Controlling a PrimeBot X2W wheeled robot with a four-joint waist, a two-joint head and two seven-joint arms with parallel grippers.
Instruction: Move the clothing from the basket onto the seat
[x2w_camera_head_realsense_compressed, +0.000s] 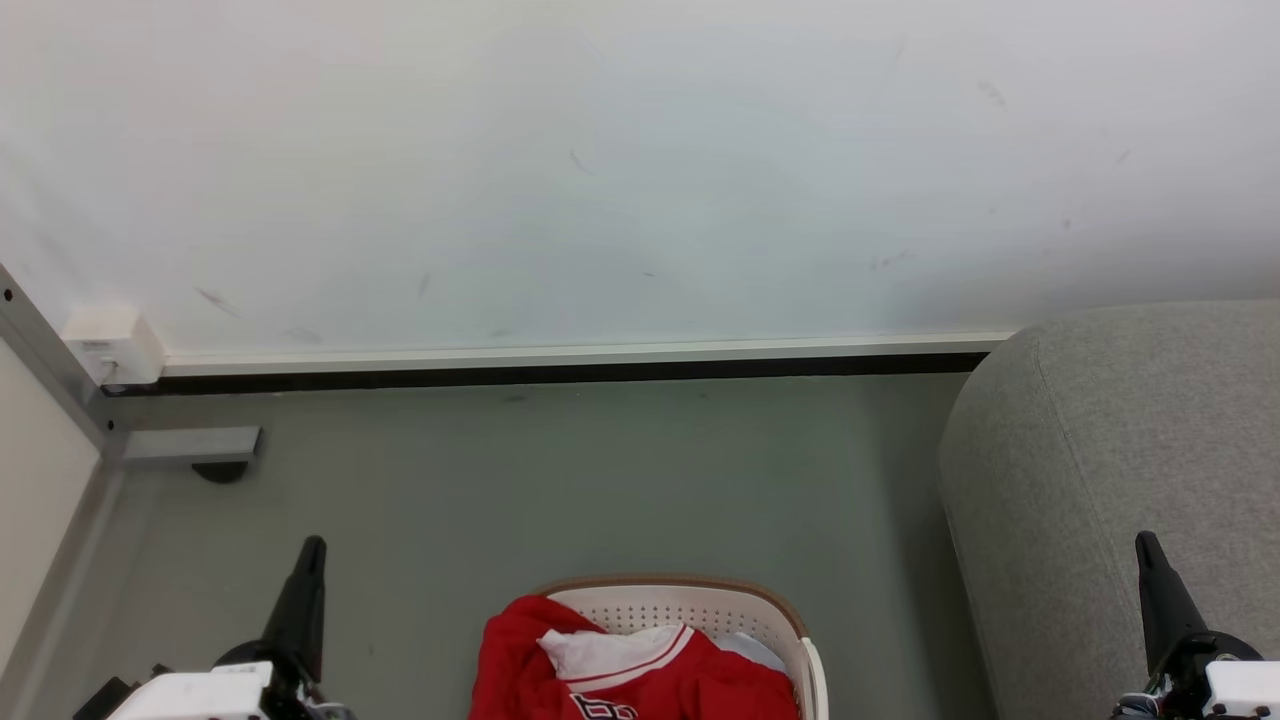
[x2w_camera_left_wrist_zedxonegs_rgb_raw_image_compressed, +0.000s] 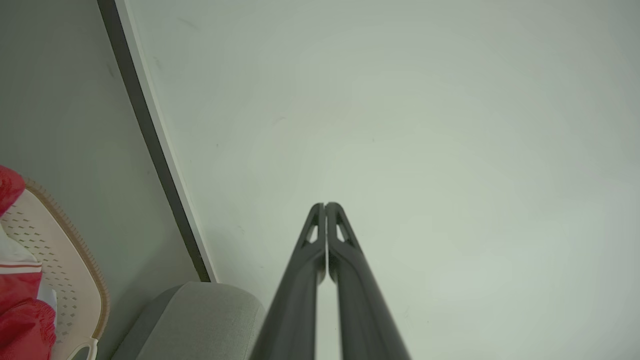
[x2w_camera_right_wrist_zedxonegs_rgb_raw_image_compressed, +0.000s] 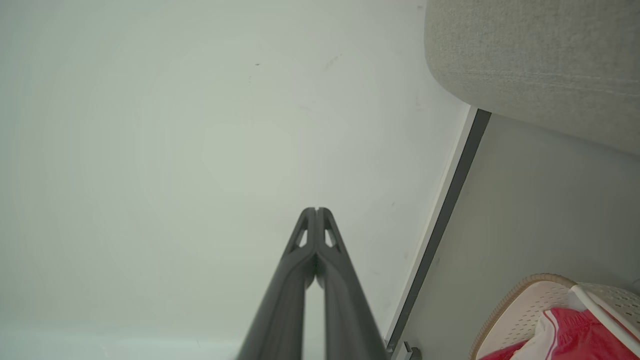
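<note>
Head view, clothing (x2w_camera_head_realsense_compressed: 725, 682) in basket (x2w_camera_head_realsense_compressed: 680, 605), wrist view, left tool (x2w_camera_left_wrist_zedxonegs_rgb_raw_image_compressed: 325, 205) closed

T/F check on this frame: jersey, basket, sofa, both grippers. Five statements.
1. The red jersey lies in the basket. True.
2. The left gripper is open. False: its fingers are pressed together, empty.
3. The sofa stands on the robot's right of the basket. True.
4. The right gripper holds the red jersey. False: it is shut on nothing, pointing at the wall.
5. The basket sits on the sofa. False: it stands on the floor.
</note>
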